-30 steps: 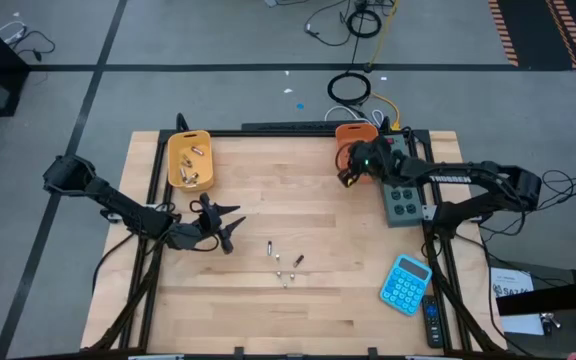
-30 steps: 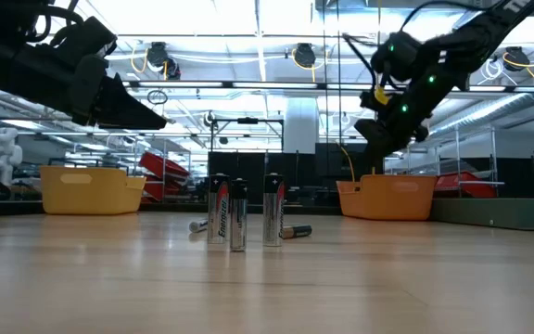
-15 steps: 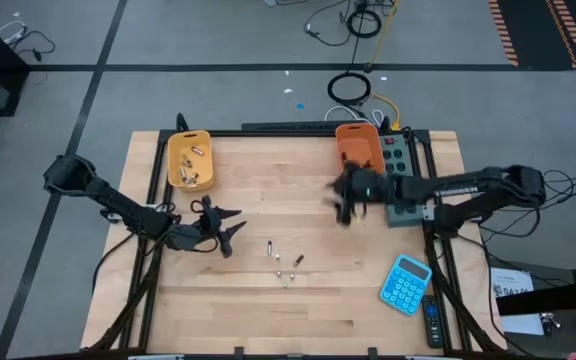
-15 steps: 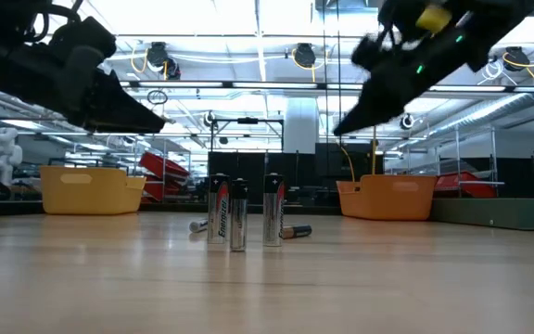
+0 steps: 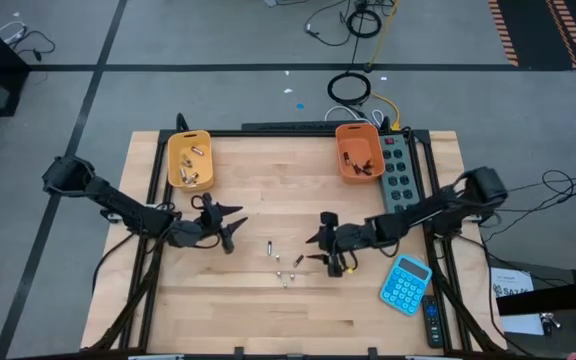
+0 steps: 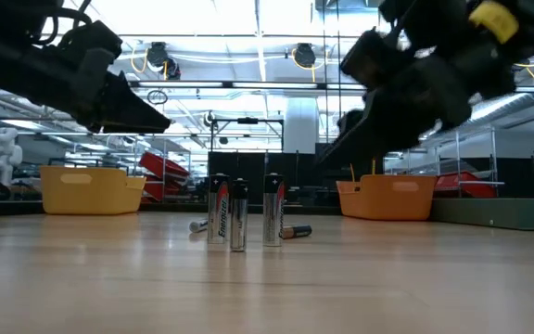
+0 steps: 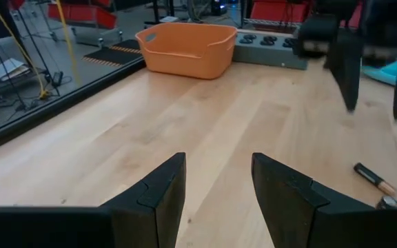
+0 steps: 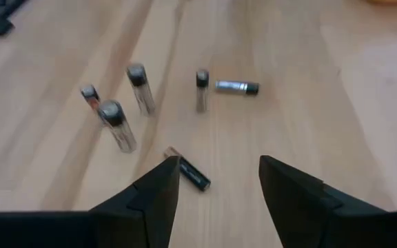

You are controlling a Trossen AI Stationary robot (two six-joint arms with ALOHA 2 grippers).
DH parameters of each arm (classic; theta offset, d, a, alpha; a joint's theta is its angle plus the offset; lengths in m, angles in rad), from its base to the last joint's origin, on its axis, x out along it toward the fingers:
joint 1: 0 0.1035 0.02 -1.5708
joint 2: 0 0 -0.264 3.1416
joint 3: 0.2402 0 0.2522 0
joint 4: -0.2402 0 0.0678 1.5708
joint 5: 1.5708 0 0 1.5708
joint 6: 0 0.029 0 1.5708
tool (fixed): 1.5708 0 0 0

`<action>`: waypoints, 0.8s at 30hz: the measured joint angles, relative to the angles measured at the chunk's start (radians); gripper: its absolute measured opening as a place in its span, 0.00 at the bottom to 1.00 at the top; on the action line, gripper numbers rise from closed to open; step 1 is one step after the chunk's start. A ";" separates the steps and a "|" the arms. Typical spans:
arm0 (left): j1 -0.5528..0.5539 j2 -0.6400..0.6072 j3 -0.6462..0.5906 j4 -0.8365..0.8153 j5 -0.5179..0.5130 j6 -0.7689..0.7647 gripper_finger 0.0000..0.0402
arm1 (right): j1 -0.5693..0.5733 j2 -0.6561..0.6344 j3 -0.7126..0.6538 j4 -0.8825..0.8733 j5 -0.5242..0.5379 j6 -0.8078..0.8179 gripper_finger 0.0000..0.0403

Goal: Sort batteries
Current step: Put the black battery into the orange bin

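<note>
Several small silvery batteries sit mid-table. Four stand upright on end point(image 6: 238, 215), point(image 8: 140, 86), and others lie flat, among them a dark one point(image 8: 190, 172) just ahead of my right gripper. More batteries lie in the yellow bin point(image 5: 189, 160) and the orange bin point(image 5: 358, 152). My right gripper point(image 5: 314, 250) point(image 8: 216, 182) hovers open, just right of the group. My left gripper point(image 5: 235, 230) point(image 7: 216, 186) hangs open above the table, left of the group. Neither touches a battery.
A grey power strip point(image 5: 396, 170) lies beside the orange bin at the far right. A blue calculator point(image 5: 406, 283) sits near the right front corner. Bare wood lies between the bins and along the near edge.
My right gripper has left the spot over the orange bin. It has swept toward the near edge and the table's left, and come down to the batteries mid-table. The batteries on the table have not moved.
</note>
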 joint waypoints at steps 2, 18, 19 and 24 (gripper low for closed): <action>0.007 0.000 0.000 0.009 0.001 0.005 0.44 | -0.001 0.054 0.000 0.061 -0.003 0.001 0.48; 0.020 0.000 0.000 0.003 0.006 0.026 0.44 | -0.001 0.308 0.094 0.182 -0.080 -0.006 0.46; 0.020 0.000 0.000 -0.001 0.009 0.026 0.44 | -0.001 0.311 0.095 0.176 -0.079 -0.006 0.45; 0.020 0.000 0.000 -0.002 0.017 0.027 0.44 | -0.006 0.321 0.097 0.145 -0.065 0.009 0.30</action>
